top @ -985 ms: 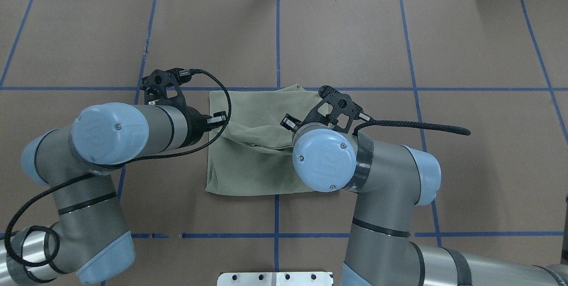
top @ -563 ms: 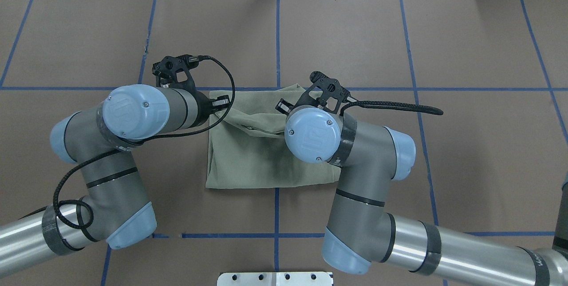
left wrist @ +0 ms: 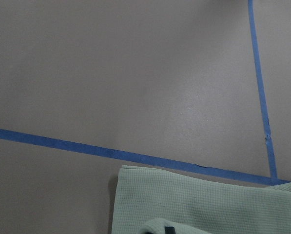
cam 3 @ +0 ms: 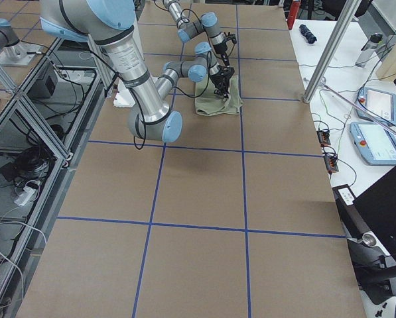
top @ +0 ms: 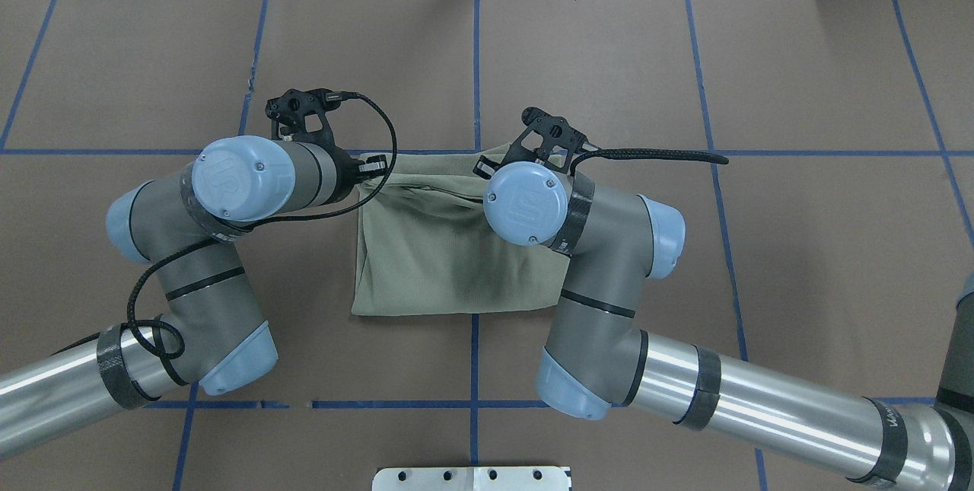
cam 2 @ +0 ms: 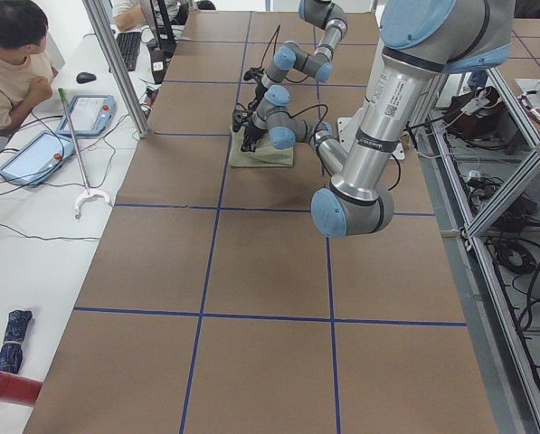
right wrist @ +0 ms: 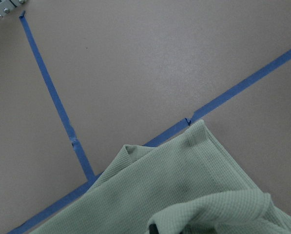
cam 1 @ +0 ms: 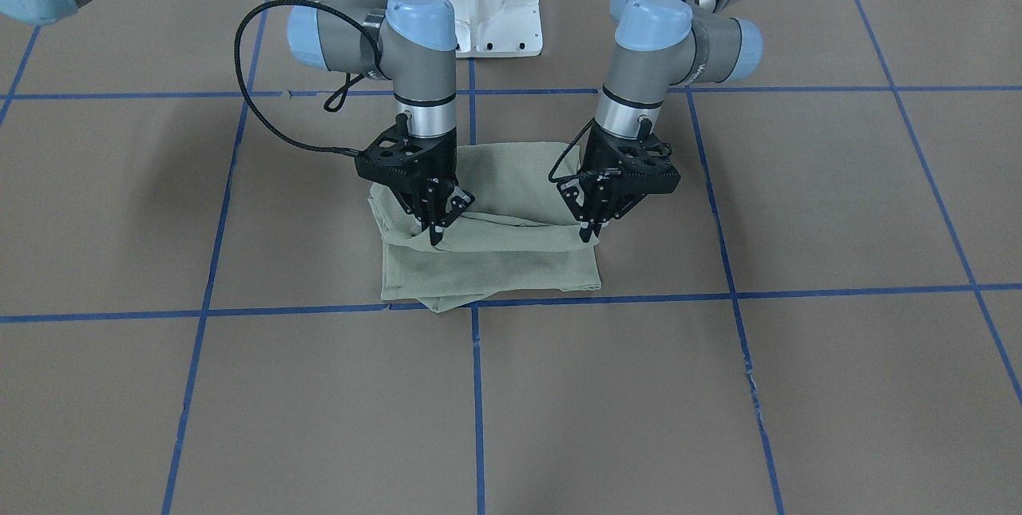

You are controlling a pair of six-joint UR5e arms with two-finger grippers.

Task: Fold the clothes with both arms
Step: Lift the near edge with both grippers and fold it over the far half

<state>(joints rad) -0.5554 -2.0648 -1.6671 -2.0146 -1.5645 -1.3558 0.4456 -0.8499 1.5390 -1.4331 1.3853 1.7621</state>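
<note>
The sage-green shirt [cam 1: 511,267] lies folded into a rough rectangle on the brown table [cam 1: 718,387], by a crossing of blue tape lines. In the front-facing view both grippers point down at the upper layer's edge, which they hold raised. My left gripper [cam 1: 589,232] is shut on the shirt's edge on that view's right. At the left, my right gripper [cam 1: 433,237] is shut on the same edge. From overhead the shirt [top: 449,263] shows, but the wrists hide both sets of fingers. Each wrist view shows a lifted fold of the shirt [left wrist: 199,204] [right wrist: 184,195] at its bottom.
The white pedestal base [cam 1: 479,4] stands at the robot's side of the table. Blue tape lines [top: 475,57] cross the brown cover. A person [cam 2: 12,54] sits at a side desk with tablets [cam 2: 30,154] beyond the table's far edge.
Both arms have moved away from the robot, carrying the shirt's held edge across the folded body toward its far side. The fold now lies close to the far blue line.
</note>
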